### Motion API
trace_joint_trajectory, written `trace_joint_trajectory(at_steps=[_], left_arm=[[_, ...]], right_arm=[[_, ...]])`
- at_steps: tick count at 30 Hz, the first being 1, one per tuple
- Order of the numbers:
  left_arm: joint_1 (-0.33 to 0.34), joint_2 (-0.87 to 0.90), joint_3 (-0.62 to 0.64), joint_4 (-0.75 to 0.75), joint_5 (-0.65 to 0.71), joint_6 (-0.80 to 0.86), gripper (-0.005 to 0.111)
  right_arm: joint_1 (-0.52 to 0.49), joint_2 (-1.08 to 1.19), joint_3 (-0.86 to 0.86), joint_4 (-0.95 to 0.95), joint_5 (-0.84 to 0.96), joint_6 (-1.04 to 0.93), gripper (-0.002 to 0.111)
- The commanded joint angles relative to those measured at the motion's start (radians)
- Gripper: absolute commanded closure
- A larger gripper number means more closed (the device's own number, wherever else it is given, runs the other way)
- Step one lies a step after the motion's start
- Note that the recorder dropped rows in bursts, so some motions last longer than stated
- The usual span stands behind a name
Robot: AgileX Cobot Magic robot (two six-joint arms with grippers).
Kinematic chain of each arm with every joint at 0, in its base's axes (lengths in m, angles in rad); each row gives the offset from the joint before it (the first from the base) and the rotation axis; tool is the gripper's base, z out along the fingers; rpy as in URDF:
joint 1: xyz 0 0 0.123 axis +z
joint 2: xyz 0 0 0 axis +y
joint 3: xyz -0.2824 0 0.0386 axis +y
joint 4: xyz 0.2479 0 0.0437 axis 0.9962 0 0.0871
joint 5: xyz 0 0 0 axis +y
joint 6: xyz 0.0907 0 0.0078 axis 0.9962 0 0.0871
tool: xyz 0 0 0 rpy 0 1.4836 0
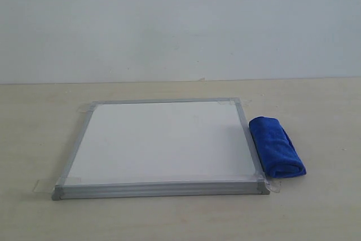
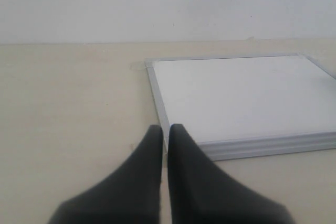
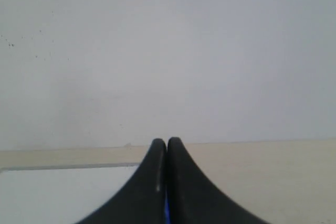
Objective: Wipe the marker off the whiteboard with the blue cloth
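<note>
The whiteboard lies flat on the table, silver-framed, with tape tabs at its corners. No marker shows on its white face in any view. The blue cloth lies rolled on the table against the board's right edge. Neither gripper appears in the exterior view. In the left wrist view my left gripper is shut with nothing in it, its tips well above the table just off a corner of the whiteboard. My right gripper is shut too. A sliver of the blue cloth peeks from behind its fingers, with the whiteboard to one side.
The beige table stretches around the board on all sides. A plain white wall stands behind its far edge.
</note>
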Motion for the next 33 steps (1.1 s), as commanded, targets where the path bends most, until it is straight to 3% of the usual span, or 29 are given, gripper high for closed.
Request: trace_joint_trajectory(at_steps=[1, 17, 33], left_arm=[[-0.004, -0.003, 0.003, -0.006, -0.008, 0.002, 0.103], [-0.004, -0.003, 0.003, -0.006, -0.008, 0.002, 0.103], [-0.004, -0.003, 0.003, -0.006, -0.008, 0.002, 0.103]], right_arm=[[-0.006, -0.004, 0.004, 0.092, 0.068, -0.174, 0.108], [-0.006, -0.004, 0.004, 0.138, 0.386, -0.228, 0.108], [-0.006, -0.004, 0.004, 0.141, 0.396, -0.221, 0.108]])
